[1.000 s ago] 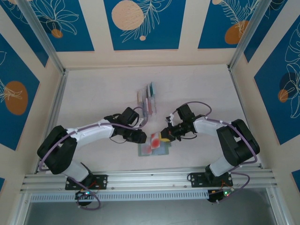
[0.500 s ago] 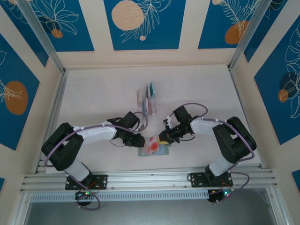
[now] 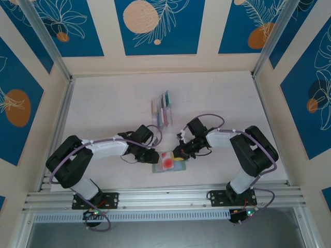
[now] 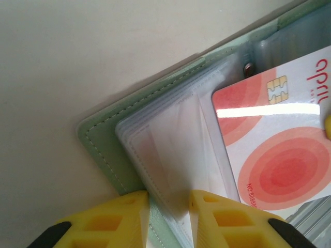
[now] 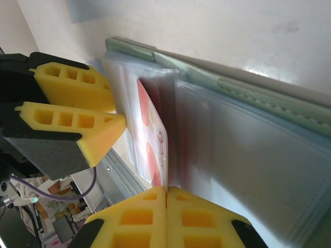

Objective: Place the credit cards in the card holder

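Red card (image 4: 279, 155): thin, stiff, slick and light, best gripped by a short edge. It lies over the open holder (image 4: 103, 147), long axis roughly front-back, free end toward the sleeves (image 4: 170, 144). Right gripper (image 5: 165, 188) is clamped on the card's edge. Left gripper (image 4: 168, 199) is narrow, apparently pinching the holder's sleeves.

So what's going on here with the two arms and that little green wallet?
The left gripper pinches the edge of the open card holder, steadying it. The right gripper is shut on a red credit card, which lies over the holder's clear sleeves; whether it sits in a pocket yet is unclear. More cards stand in the clear rack farther back.
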Motion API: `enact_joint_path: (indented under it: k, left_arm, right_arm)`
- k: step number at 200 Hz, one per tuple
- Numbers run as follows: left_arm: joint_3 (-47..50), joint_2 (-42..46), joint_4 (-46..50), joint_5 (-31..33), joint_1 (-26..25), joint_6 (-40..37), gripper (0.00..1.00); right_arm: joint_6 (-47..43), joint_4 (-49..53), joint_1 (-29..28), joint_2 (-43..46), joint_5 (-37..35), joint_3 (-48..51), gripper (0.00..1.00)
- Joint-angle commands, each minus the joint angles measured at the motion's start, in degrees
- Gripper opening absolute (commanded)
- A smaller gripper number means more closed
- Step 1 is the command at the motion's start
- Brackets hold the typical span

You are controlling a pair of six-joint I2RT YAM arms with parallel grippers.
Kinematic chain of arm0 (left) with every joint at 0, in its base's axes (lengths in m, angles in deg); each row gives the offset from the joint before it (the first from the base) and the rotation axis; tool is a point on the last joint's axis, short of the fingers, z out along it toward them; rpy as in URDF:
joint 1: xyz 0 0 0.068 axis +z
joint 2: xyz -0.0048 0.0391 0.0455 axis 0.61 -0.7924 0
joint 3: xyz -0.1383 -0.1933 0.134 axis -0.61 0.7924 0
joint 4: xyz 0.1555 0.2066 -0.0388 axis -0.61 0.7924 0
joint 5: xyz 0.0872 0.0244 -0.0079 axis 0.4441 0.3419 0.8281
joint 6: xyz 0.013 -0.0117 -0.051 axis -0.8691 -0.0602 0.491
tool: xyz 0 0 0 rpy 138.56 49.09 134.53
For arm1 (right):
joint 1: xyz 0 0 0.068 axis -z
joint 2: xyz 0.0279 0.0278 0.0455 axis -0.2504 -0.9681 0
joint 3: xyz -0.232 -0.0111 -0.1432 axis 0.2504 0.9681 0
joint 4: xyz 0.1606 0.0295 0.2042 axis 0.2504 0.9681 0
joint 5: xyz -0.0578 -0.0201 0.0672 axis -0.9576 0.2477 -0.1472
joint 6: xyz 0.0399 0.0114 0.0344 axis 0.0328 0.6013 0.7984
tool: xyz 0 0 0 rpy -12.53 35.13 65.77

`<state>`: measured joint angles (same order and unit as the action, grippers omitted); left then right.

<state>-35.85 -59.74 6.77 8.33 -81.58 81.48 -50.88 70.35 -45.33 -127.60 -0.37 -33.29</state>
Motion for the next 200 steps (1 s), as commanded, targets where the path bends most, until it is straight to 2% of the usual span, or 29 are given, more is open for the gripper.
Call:
enact_joint_path:
  k: [1,98,135,165,200]
  left_arm:
    - [1.6,-1.7,-0.5,0.9,-0.2,0.3,0.26]
    - [1.0,-1.1,-0.3,0.2,-0.1,0.6,0.26]
    - [0.6,0.4,-2.1,-3.2,0.1,2.2,0.27]
    - [2.0,2.9,-4.6,-6.9,2.3,3.9,0.27]
    - [3.3,6.0,-2.2,-6.5,4.0,2.7,0.27]
  right_arm:
    - [-1.2,0.0,-0.7,-2.1,-1.0,-1.8,0.0]
    - [0.7,-2.6,-2.4,-4.5,-0.7,-4.3,0.0]
    - [1.8,-3.2,-4.1,-4.4,-1.4,-3.8,0.0]
    - [2.2,-3.8,-4.3,-5.0,-1.6,-2.4,0.0]
    - [1.2,-2.1,-4.2,-4.2,-2.5,-1.8,0.0]
